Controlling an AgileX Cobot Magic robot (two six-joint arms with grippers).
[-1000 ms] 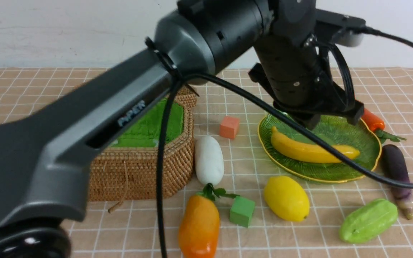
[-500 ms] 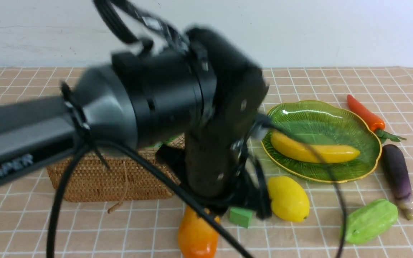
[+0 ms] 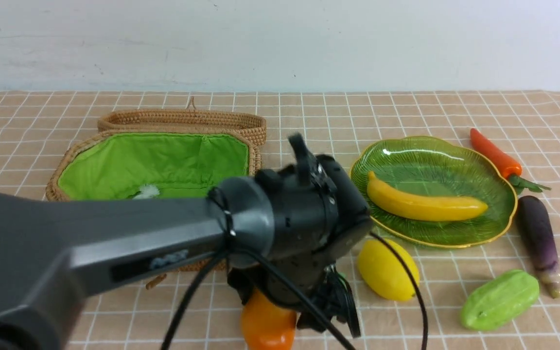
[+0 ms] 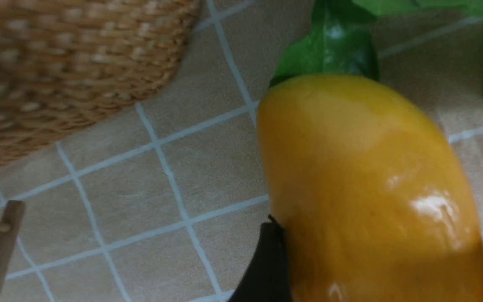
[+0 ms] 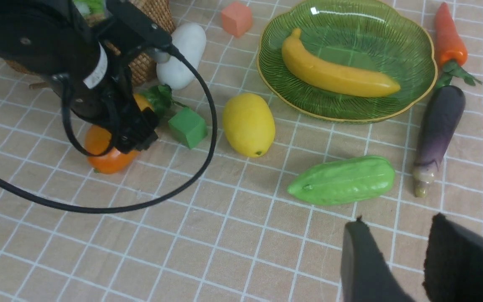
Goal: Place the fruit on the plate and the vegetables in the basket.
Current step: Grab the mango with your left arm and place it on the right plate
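My left gripper (image 4: 384, 260) is open and straddles the orange-yellow mango (image 4: 367, 188) on the cloth; one finger (image 4: 266, 264) touches it and the other stands just off it. The mango also shows in the front view (image 3: 265, 328) and in the right wrist view (image 5: 107, 157). The banana (image 3: 423, 204) lies on the green plate (image 3: 426, 153). The lemon (image 3: 388, 269) lies in front of the plate. The pepper (image 3: 496, 153) and eggplant lie to the plate's right, the gourd in front of the plate. The radish (image 5: 181, 54) lies beside the basket (image 3: 66, 165). My right gripper (image 5: 396, 219) is open and empty.
A green cube (image 5: 188, 127) sits between the mango and the lemon. An orange cube (image 5: 236, 18) lies between the basket and the plate. The basket's lid (image 3: 183, 119) is folded back behind it. The left arm's cable (image 5: 99, 207) loops over the cloth.
My left arm swung from above the plate back toward the front and down onto the mango. The basket's inside is now uncovered in the front view.
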